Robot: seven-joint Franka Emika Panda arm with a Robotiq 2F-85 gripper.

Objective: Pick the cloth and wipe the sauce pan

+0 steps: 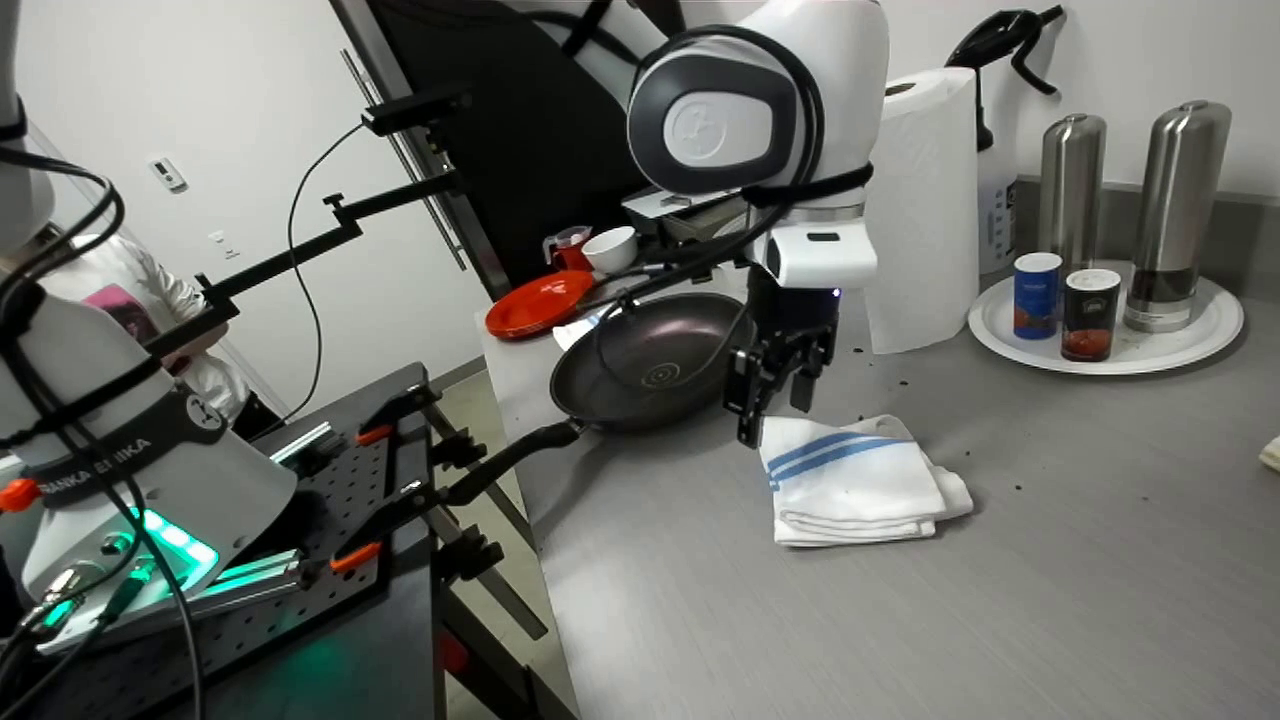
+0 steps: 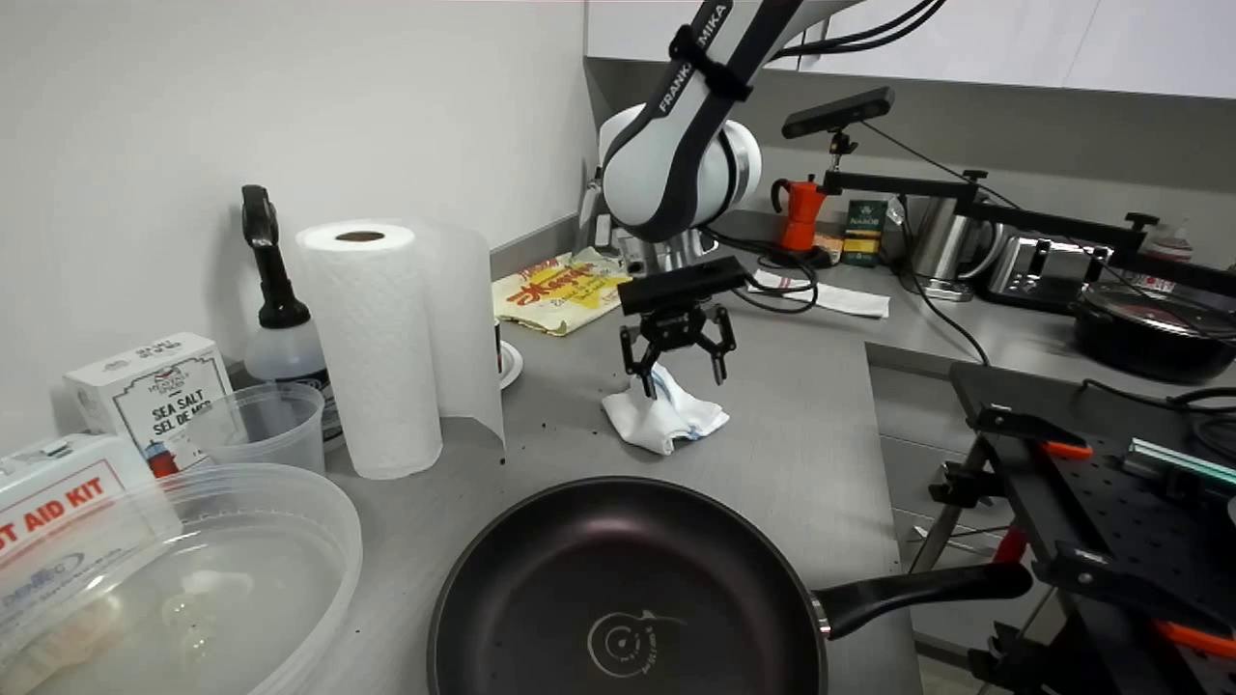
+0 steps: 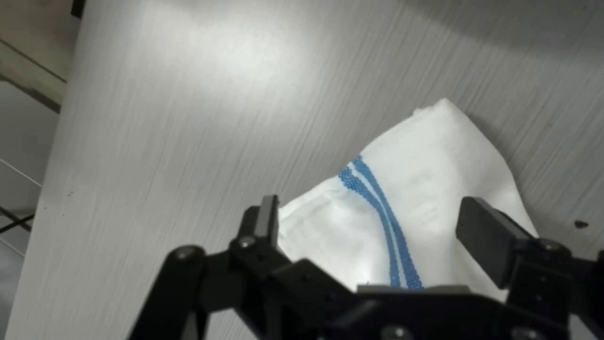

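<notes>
Found sauce pan [image 2: 628, 579] nearest the lens in an exterior view, round and dark, hollow side up, cut off by the frame at the bottom, with handle [image 2: 927, 591] sticking out past the edge of the grey counter [image 2: 801, 415]. Logged large clear tub [image 2: 270, 579] close in too, at that view's left, also cropped. Next back, noted small clear container [image 2: 290, 434], salt box [image 2: 159, 415], spray bottle [image 2: 280, 314] and upright paper towel roll [image 2: 377, 357]. Beyond the pan, near it but apart, located cloth [image 2: 666, 425]: white, blue-striped, folded and rumpled, lying on the counter. Just above it, in both exterior views, marked gripper [image 2: 684, 383] pointing down with jaws spread wide and gripping nothing; could not judge contact with the fabric. Checked against wrist view: saw fingers [image 3: 267, 222] set far apart, with cloth and blue stripes showing between and one corner reaching beyond. Farther off, spotted white plate [image 1: 1140, 358] in an exterior view, bearing steel mills [image 1: 1180, 210] and two shakers [image 1: 1088, 315]. Farther again, in an exterior view, listed yellow printed packet [image 2: 560, 290] lying on the counter, then toaster [image 2: 1043, 265], silver kettle [image 2: 951, 241], white towel [image 2: 830, 297] and red moka pot [image 2: 801, 214] along the back, with white cupboards [image 2: 985, 43] overhead.
</notes>
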